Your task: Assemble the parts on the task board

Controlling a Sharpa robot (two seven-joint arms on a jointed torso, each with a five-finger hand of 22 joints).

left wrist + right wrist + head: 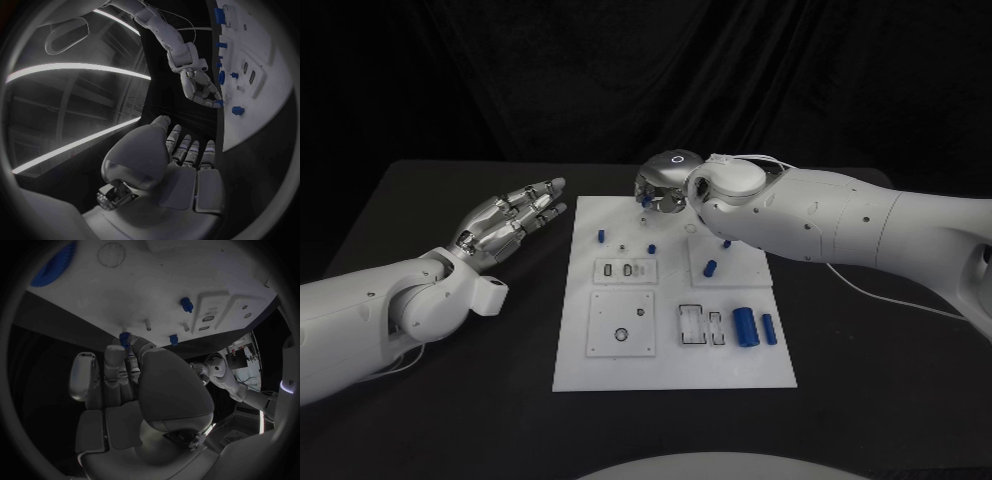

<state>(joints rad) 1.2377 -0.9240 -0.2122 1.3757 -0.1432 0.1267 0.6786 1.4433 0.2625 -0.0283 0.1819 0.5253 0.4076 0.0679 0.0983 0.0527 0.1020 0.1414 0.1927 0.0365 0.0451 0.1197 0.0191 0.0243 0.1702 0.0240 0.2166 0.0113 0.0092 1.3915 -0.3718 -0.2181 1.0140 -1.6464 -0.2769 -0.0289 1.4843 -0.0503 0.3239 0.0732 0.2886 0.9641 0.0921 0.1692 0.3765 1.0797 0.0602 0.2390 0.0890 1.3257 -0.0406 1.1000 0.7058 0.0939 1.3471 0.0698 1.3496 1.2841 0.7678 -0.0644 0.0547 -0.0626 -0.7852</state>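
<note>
Right robot hand (203,90) pinching blue part (218,103) | over task board (733,370) far edge

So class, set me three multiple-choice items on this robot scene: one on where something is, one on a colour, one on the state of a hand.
1. Where is the right hand?
A. at the far edge of the task board
B. resting on the board's near edge
C. off the table, out to the left

2. What colour are the two cylinders lying side by side on the near right part of the board?
A. red
B. blue
C. yellow

3. How is the left hand?
A. gripping a cylinder
B. pressing flat on the board
C. empty, fingers apart, beside the board

Answers:
1. A, since the head view shows it over the board's far edge.
2. B, since both are plainly blue against the white plate.
3. C, since it holds nothing and sits left of the board.
</note>
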